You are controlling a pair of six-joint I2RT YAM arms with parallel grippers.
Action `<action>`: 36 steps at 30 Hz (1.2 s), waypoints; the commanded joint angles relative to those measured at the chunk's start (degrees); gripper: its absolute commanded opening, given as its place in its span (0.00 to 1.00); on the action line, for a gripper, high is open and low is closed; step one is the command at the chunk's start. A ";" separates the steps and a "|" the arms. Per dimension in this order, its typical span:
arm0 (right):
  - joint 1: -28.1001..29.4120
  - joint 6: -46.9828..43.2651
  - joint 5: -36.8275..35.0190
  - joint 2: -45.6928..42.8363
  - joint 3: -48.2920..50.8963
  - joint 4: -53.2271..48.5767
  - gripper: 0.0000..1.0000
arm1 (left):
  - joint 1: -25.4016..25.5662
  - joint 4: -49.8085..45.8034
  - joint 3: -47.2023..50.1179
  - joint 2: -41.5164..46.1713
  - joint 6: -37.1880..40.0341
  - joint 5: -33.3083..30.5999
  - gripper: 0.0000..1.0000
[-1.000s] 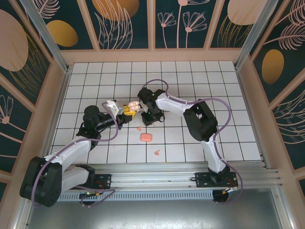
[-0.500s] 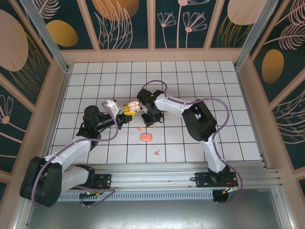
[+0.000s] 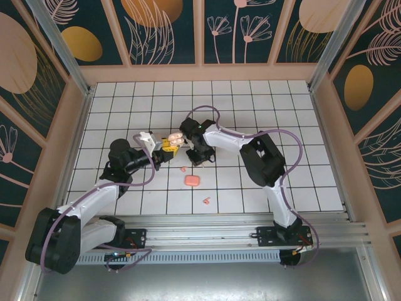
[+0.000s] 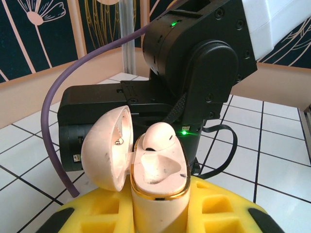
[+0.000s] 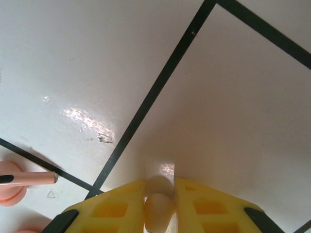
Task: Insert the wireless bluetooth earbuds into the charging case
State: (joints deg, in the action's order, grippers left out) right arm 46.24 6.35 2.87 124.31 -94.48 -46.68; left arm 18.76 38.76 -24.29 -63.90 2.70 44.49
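Top view, centre of frame: the left jaws are clamped on the open cream charging case (image 3: 174, 139). In the left wrist view, confirm that the case stands upright between the yellow fingers (image 4: 99, 216), with its lid (image 4: 104, 150) swung to the left and the seated cream earbud (image 4: 158, 137) resting in it.

Right wrist view, bottom centre: the right jaws are closed on the second cream earbud (image 5: 158, 208) over the tiled table (image 5: 228, 97).

Top view, below centre: the pink case (image 3: 192, 180) lies shut. The nearer pink earbud (image 3: 183, 168) lies just above it, and the farther pink earbud (image 3: 205, 201) lies below it.
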 commanded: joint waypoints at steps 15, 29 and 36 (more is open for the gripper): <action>-3.95 20.66 1.47 -22.23 21.75 28.87 0.20 | 0.05 6.80 0.30 -2.23 -4.18 1.90 0.15; -5.00 30.87 6.88 -30.55 32.98 51.88 0.19 | 0.05 11.92 1.80 -6.85 -7.80 -0.74 0.15; -5.46 30.93 5.55 -34.00 33.01 55.63 0.19 | 0.09 12.73 2.18 -7.46 -9.17 -3.87 0.15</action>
State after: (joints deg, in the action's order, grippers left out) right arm 41.21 36.42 9.50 93.95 -61.76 3.49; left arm 18.76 48.05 -22.87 -70.89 -4.82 42.54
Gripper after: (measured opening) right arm 0.194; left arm 0.192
